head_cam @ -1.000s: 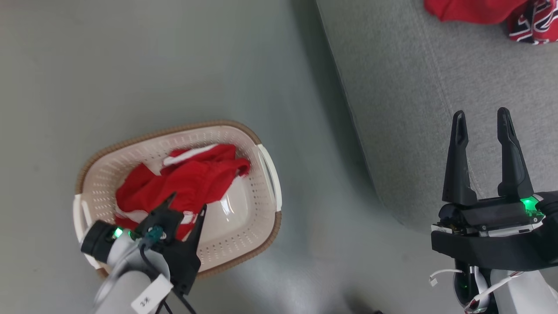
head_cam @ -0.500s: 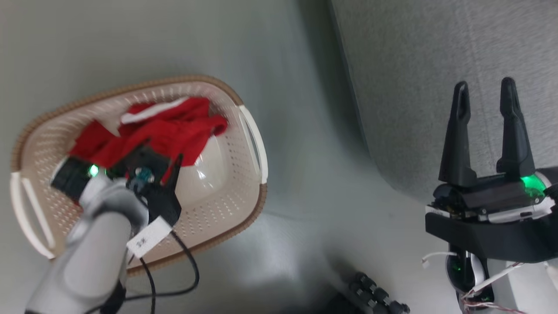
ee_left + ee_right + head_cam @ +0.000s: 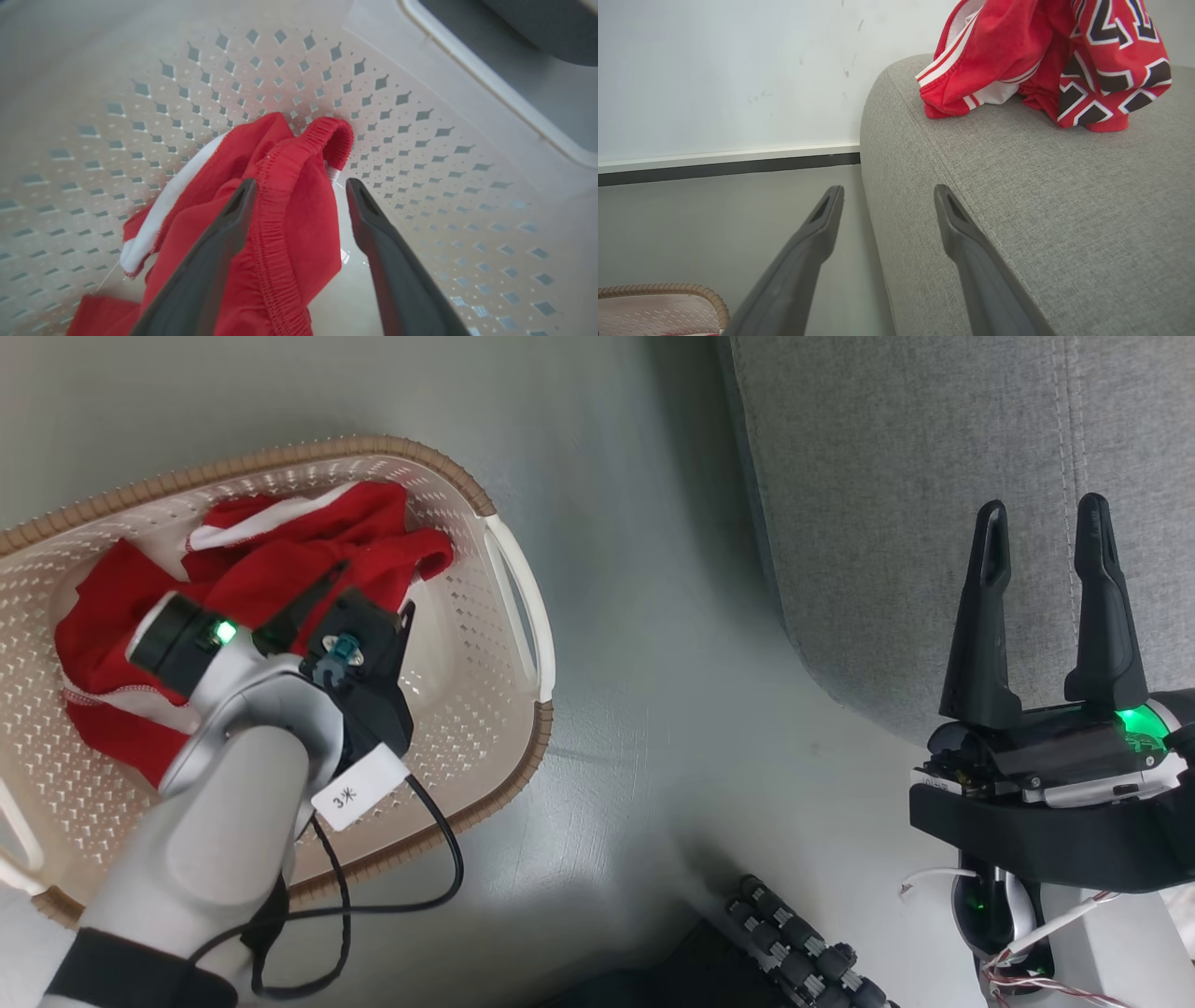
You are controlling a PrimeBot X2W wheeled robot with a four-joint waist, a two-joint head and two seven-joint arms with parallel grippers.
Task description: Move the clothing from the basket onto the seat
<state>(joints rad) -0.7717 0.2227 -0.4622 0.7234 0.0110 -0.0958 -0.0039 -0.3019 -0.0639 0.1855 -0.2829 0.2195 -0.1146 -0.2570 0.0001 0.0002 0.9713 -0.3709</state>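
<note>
Crowding the floor: we see a thin black cable (image 3: 457, 870) looping from the pale left forearm across the near rim of the small cream-white perforated plastic laundry basket (image 3: 280, 452) onto the grey floor (image 3: 635, 663), and a row of black rollers (image 3: 794, 952) low in the head view.
Left gripper (image 3: 301, 186): spread wide and gripping nothing; one dark finger (image 3: 210, 261) lies against the cloth, the other stands clear of it over the basket's wall.
Bright red shiny garment with white trim (image 3: 289, 224): crumpled in the basket, its gathered elastic hem running up between the two fingers and past their tips.
Right gripper (image 3: 1043, 509): parted and empty, over the edge of the large light grey fabric cushion seat (image 3: 887, 523).
On the seat: a second red garment with navy-and-white lettering (image 3: 1111, 70), well beyond the right fingertips; it may be two pieces, we cannot tell.
</note>
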